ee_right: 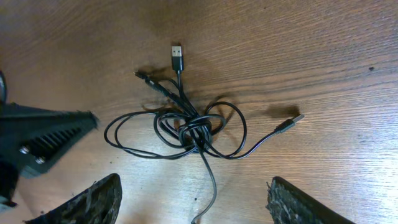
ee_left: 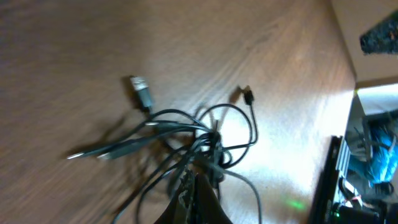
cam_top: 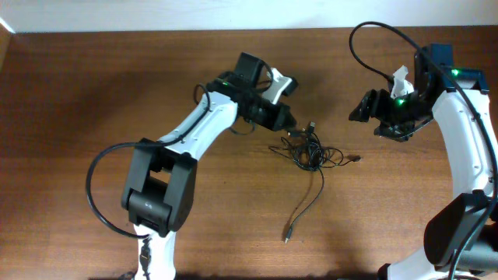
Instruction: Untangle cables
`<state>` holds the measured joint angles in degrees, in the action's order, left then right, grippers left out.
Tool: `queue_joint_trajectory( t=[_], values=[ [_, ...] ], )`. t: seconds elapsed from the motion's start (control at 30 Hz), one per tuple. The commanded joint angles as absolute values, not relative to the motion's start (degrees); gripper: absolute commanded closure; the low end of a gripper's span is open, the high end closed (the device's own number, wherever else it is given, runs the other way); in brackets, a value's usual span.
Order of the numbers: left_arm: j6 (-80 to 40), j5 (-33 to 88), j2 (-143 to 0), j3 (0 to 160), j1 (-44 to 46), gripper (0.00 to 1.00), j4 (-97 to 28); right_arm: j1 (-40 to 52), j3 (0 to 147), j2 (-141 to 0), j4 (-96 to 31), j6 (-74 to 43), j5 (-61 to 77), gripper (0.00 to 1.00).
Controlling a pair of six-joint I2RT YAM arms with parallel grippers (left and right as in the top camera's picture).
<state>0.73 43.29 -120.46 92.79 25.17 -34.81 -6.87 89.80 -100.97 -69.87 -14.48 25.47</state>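
The cables (cam_top: 307, 149) are several thin black cords knotted together on the wooden table (cam_top: 93, 93). One long strand trails toward the front and ends in a plug (cam_top: 286, 236). The tangle also shows in the left wrist view (ee_left: 186, 134) and the right wrist view (ee_right: 193, 130), lying flat. My left gripper (cam_top: 288, 120) is shut, its tip just left of the tangle; in its own view (ee_left: 199, 186) the closed fingers overlap the knot, while the right wrist view (ee_right: 90, 118) shows the tip apart from the nearest loop. My right gripper (cam_top: 362, 107) is open and empty, right of the tangle, its fingers (ee_right: 193, 186) spread wide.
Plug ends stick out of the tangle: a metal-tipped one to the right (ee_right: 297, 118) and a USB plug (ee_right: 176, 51) at the far side. Thick black robot cables loop beside the left arm base (cam_top: 97, 194) and above the right arm (cam_top: 373, 39).
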Motion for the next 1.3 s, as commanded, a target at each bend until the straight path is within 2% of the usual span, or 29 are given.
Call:
queue_joint_trajectory(
  t=[0.0, 0.2, 0.27, 0.57, 0.67, 0.73, 0.87, 0.93, 1.03, 1.1, 1.2, 1.27],
  values=[
    [2.2, 44.0, -121.9, 92.9, 28.1, 1.00, -32.5, -6.8, 90.5, -100.1, -69.9, -13.7, 24.8, 0.22],
    [0.7, 39.1, -126.3, 92.9, 31.8, 1.00, -33.9, -6.8, 90.5, -100.1, -70.1, -13.7, 24.8, 0.22],
    [-2.2, 30.1, -126.8, 92.8, 33.1, 1.00, -35.8, -6.8, 90.5, -100.1, -70.3, -13.7, 24.8, 0.22],
    [-0.9, 26.9, -126.9, 92.8, 36.0, 1.00, -37.7, -6.8, 90.5, -100.1, -70.7, -13.7, 24.8, 0.22],
    [-0.8, 31.7, -128.1, 92.8, 36.6, 1.00, -37.8, -6.8, 90.5, -100.1, -70.7, -13.7, 24.8, 0.22],
    [-0.8, 35.4, -129.1, 92.8, 37.0, 0.90, -37.3, -6.8, 90.5, -100.1, -70.8, -13.7, 24.8, 0.22],
    [0.2, 40.2, -130.1, 92.8, 37.1, 0.62, -36.8, -6.8, 90.5, -100.1, -70.8, -13.6, 24.8, 0.22],
    [1.5, 46.6, -130.1, 92.9, 36.8, 0.55, -36.4, -6.8, 90.5, -100.1, -70.8, -12.4, 24.8, 0.22],
    [1.8, 50.6, -130.1, 93.0, 35.7, 0.54, -35.5, -6.8, 90.5, -100.1, -71.0, -12.3, 24.8, 0.22],
    [1.8, 57.3, -130.1, 94.7, 35.2, 0.54, -34.5, -6.7, 90.5, -100.1, -72.3, -10.6, 24.8, 0.22],
    [1.8, 58.3, -130.1, 97.6, 35.1, 0.55, -34.5, -5.3, 88.4, -100.7, -76.7, -9.5, 20.3, 0.23],
    [1.8, 58.3, -130.1, 97.6, 35.1, 0.55, -34.7, -5.2, 82.6, -100.9, -75.8, -9.5, 19.2, 0.31]
  ],
)
